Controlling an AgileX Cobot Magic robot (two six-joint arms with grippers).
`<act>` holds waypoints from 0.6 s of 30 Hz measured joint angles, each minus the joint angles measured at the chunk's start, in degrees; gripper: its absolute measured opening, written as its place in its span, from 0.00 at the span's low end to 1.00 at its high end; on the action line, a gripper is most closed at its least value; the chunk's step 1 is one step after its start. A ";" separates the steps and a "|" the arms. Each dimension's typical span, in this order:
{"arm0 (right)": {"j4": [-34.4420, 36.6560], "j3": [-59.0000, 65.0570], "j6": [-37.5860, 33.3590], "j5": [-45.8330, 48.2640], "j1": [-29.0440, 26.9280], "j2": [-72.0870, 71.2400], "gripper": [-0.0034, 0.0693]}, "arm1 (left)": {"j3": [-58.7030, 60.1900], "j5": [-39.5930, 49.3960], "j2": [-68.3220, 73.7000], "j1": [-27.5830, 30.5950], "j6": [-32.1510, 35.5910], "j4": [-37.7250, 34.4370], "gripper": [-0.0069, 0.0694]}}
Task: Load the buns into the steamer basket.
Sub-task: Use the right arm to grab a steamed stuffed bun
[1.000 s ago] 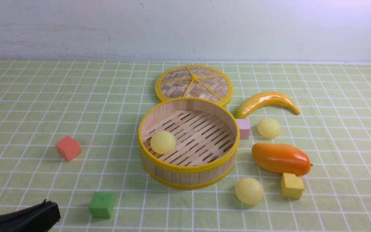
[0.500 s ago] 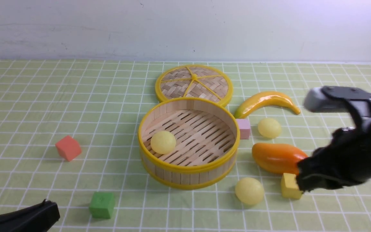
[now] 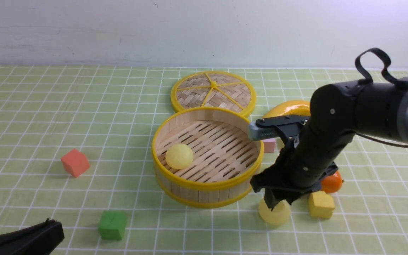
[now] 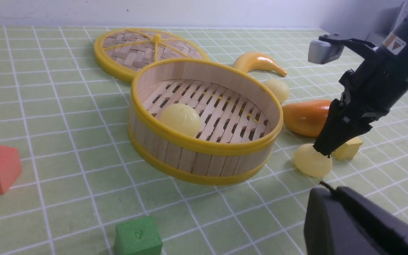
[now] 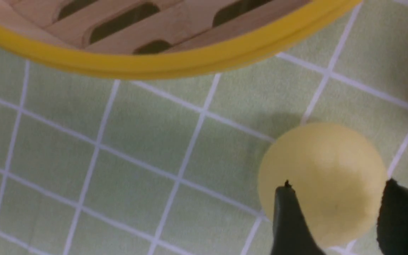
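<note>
The steamer basket stands mid-table, and one bun lies on its slatted floor. A second bun rests on the cloth just in front and to the right of the basket. My right gripper points down onto it. In the right wrist view its open fingers straddle this bun, beside the basket rim. A third bun shows behind the basket only in the left wrist view. My left gripper stays raised at the front left, shut and empty.
The woven lid lies behind the basket. A banana, a pink cube, an orange mango and a yellow cube crowd around my right arm. A red cube and a green cube sit at the left.
My right arm has swung in from the right and come down over the front bun, now hiding the mango and the far bun. The left gripper has not moved.
</note>
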 joint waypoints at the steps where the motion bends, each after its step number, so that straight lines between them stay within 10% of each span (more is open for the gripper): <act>1: -0.06 -0.06 0.06 -0.99 0.00 0.35 0.52 | 0.00 0.00 0.00 0.00 0.00 0.00 0.08; 18: -2.47 -0.30 0.18 -0.39 0.00 1.71 0.05 | 0.00 0.02 0.00 0.00 0.00 0.00 0.10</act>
